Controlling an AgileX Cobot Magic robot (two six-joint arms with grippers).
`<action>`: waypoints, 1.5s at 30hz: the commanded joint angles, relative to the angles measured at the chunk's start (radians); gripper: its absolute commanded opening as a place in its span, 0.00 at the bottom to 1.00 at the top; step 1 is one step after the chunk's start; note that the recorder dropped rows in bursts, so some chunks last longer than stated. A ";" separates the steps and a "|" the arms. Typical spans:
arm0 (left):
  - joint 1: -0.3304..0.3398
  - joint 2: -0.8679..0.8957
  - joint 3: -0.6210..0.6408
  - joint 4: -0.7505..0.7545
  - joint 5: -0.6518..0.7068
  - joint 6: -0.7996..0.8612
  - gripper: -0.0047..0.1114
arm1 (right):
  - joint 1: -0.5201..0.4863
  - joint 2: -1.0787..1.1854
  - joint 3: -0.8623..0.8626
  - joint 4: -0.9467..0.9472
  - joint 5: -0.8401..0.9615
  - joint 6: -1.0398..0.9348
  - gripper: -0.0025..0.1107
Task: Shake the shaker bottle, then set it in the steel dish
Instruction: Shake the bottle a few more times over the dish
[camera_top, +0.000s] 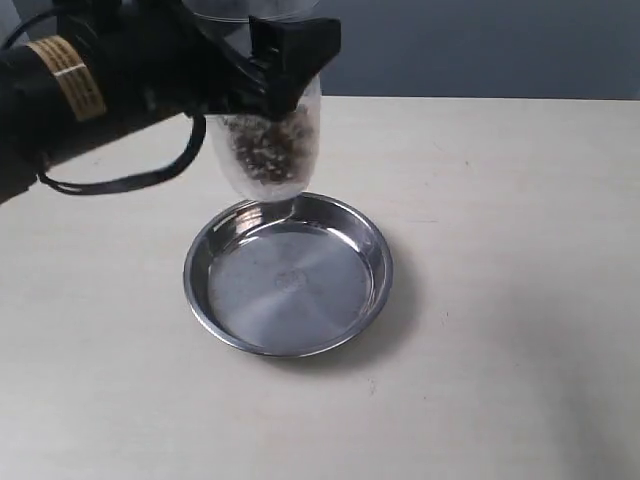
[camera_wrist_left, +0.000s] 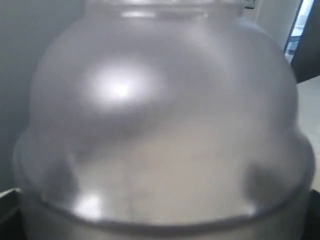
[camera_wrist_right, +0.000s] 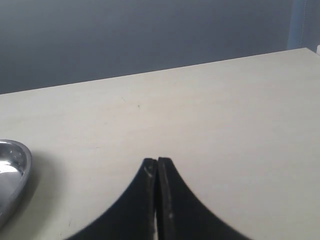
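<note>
While the black left arm reaches in almost level above the table (camera_top: 500, 300), the left gripper (camera_top: 278, 95) is clamped on the shaker bottle (camera_top: 265, 150), fingers spread wide around its clear plastic wall. The bottle hangs below those fingers, rounded frosted end lowest, with dark brown beans heaped inside. Up close that dome (camera_wrist_left: 160, 125) looks milky, smooth and softly glossy. Right beneath the fingers sits the steel dish (camera_top: 372, 240), round, shallow and mirror-bright, with a low sloped rim and flat base; the bottle's tip hovers over its far rim. Over to the right gripper (camera_wrist_right: 157, 165): black curved fingers pressed together, nothing between them, high over the pale matte tabletop, and the dish's rim (camera_wrist_right: 10, 170) lies well apart from them.
</note>
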 joint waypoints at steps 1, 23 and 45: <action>-0.011 0.107 0.104 -0.013 -0.089 -0.014 0.04 | -0.005 -0.005 0.001 -0.003 -0.012 -0.004 0.01; -0.026 -0.054 -0.023 0.033 -0.067 -0.040 0.04 | -0.005 -0.005 0.001 -0.003 -0.012 -0.004 0.01; -0.047 0.083 0.126 -0.025 -0.151 -0.046 0.04 | -0.005 -0.005 0.001 -0.003 -0.014 -0.004 0.01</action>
